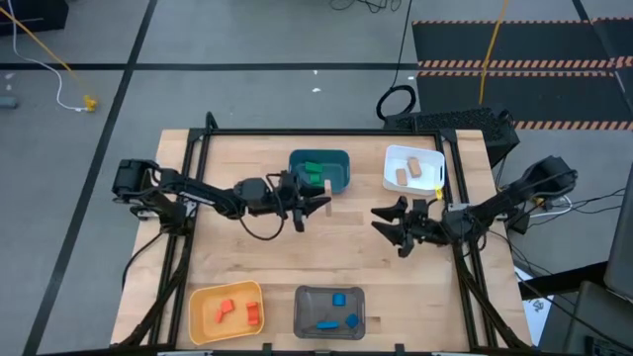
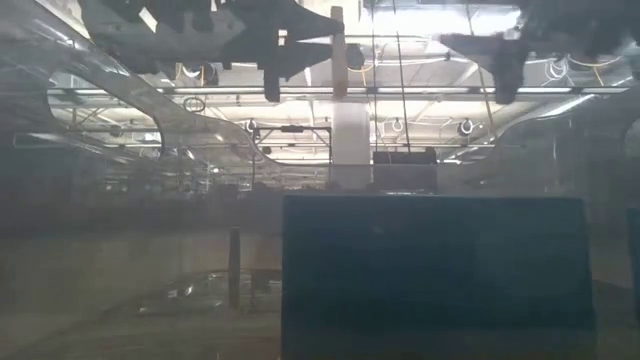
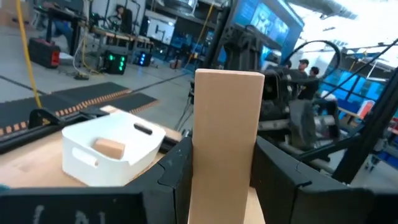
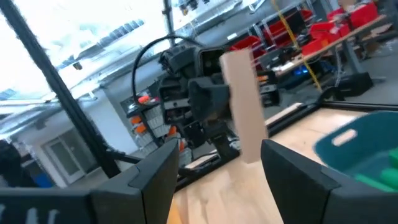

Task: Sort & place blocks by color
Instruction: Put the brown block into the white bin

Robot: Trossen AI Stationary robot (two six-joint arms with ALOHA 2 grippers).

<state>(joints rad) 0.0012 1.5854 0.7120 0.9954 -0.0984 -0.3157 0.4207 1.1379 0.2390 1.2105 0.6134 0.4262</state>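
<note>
A long plain tan block (image 3: 227, 124) stands upright above the table's middle, with my left gripper (image 1: 307, 205) shut on it. It also shows in the right wrist view (image 4: 242, 106). My right gripper (image 1: 388, 229) stands open a little to the right of it, facing it, with nothing between its fingers. Green blocks (image 1: 313, 172) lie in the teal bin (image 1: 341, 180). Tan blocks (image 1: 407, 171) lie in the white bin (image 1: 396, 155). Red-orange blocks (image 1: 237, 311) lie in the yellow bin (image 1: 203, 297), and blue blocks (image 1: 336, 309) in the grey bin (image 1: 307, 297). My left gripper pinches the tan block between its two fingers, on the opposite long sides near its middle. The fingers (image 3: 177, 171) come level from the table's left and lie across the block. The block stands upright, its upper half above the fingers, clear of the table.
The teal and white bins sit at the far side, just behind the two grippers. The yellow and grey bins stand along the near edge. Bare wood lies between the two rows. A black frame (image 1: 297, 132) runs round the table. People show in the room beyond.
</note>
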